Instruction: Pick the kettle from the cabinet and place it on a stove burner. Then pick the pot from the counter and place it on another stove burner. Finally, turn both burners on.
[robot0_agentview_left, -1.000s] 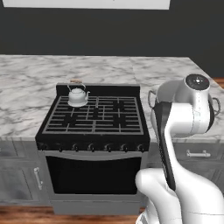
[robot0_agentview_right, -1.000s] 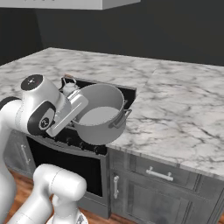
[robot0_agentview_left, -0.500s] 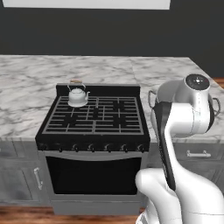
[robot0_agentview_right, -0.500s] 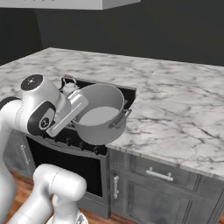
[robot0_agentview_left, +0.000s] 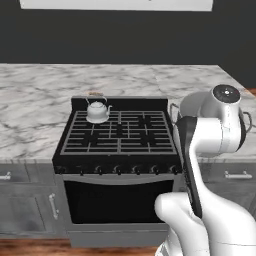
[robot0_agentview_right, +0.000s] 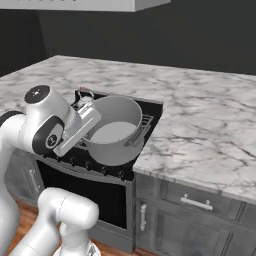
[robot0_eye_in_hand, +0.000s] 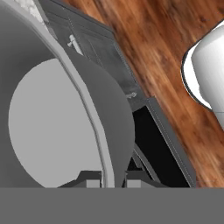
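Note:
The small white kettle (robot0_agentview_left: 97, 111) stands on the rear left burner of the black stove (robot0_agentview_left: 120, 131). My gripper (robot0_eye_in_hand: 111, 180) is shut on the rim of the wide grey pot (robot0_agentview_right: 116, 131), one finger inside the wall and one outside. The pot hangs tilted above the stove's front right part (robot0_agentview_right: 150, 110), its open mouth turned up toward the right base camera. In the left base view my arm hides most of the pot (robot0_agentview_left: 192, 105). The pot's wall and inside (robot0_eye_in_hand: 52, 131) loom large in the hand view. The cabinet is in view below the counter.
White marble counter (robot0_agentview_right: 210, 115) runs on both sides of the stove (robot0_agentview_left: 30, 115). A row of knobs (robot0_agentview_left: 117, 170) lines the stove's front panel above the oven door. Dark grey drawers (robot0_agentview_right: 195, 202) sit under the counter, with wooden floor below.

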